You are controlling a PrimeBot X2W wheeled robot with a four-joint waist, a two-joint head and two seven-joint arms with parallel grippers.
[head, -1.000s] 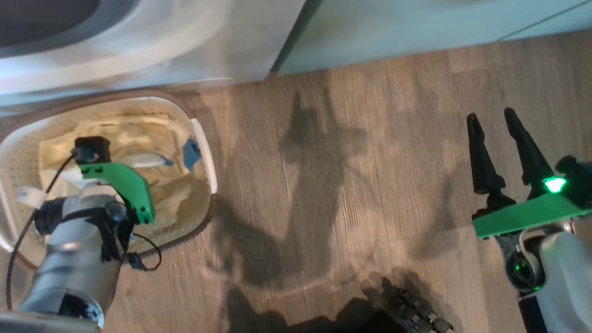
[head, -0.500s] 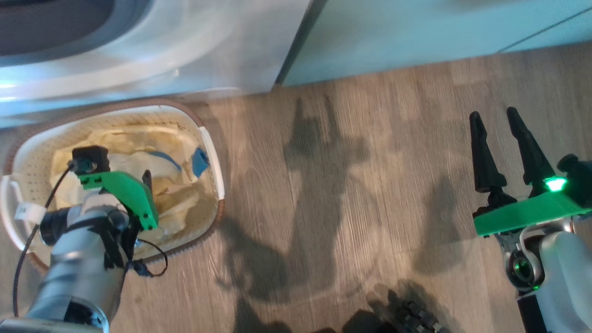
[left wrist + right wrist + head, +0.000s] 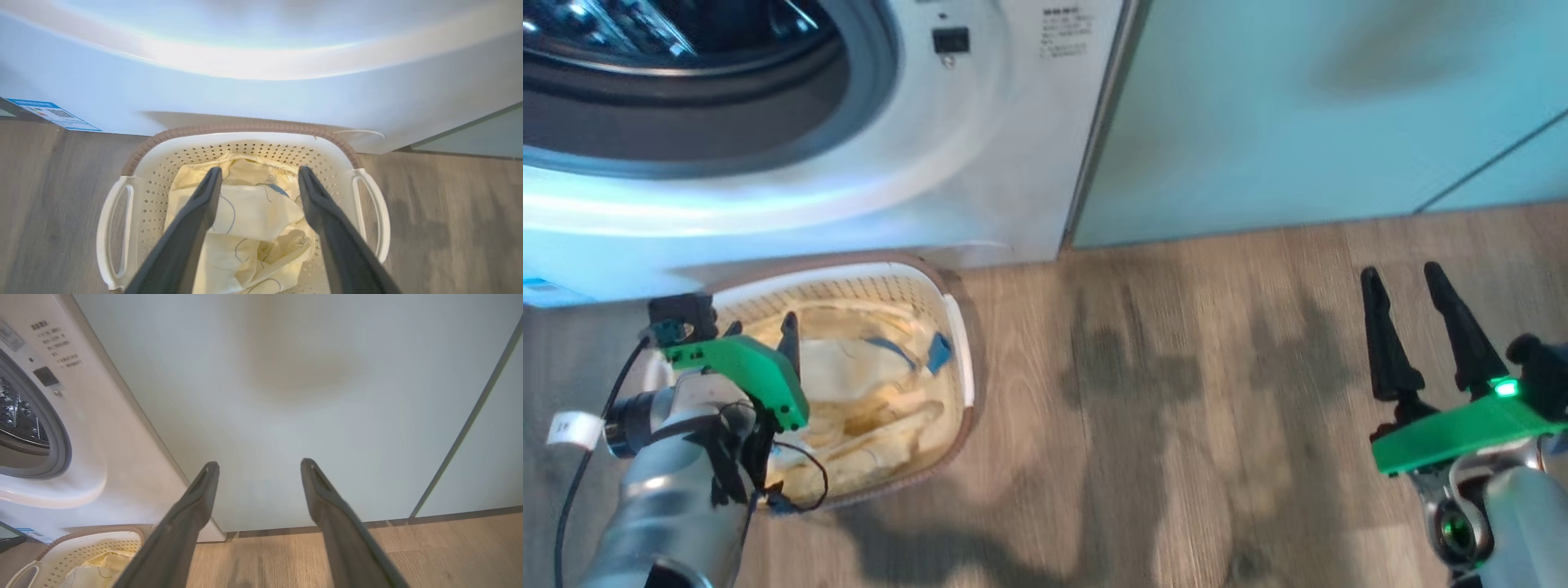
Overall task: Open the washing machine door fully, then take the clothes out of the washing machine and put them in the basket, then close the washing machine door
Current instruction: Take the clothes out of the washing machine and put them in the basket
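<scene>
The cream basket [image 3: 849, 276] with a brown rim stands on the floor right against the white washing machine [image 3: 988, 147]. Pale yellow clothes [image 3: 882, 392] with blue parts lie inside it. In the left wrist view the clothes [image 3: 253, 212] show outlined prints inside the basket [image 3: 245, 127]. My left gripper [image 3: 761, 335] hangs over the basket, open, and nothing sits between its fingers [image 3: 192, 220]. My right gripper [image 3: 1401, 273] is open and empty over bare floor, far to the right. The machine's grey drum ring [image 3: 870, 90] and dark drum show. The washing machine door is out of view.
Pale green cabinets [image 3: 1298, 114] stand right of the machine, and my right gripper [image 3: 259, 463] points at them [image 3: 306, 396]. Wooden floor [image 3: 1160, 392] stretches between the basket and the right arm. A blue-white sticker [image 3: 53, 114] sits low on the machine front.
My left gripper has gone from shut to open above the basket, and the clothes now lie loose inside. The head camera has tilted up, showing more of the machine. The right arm has moved up slightly.
</scene>
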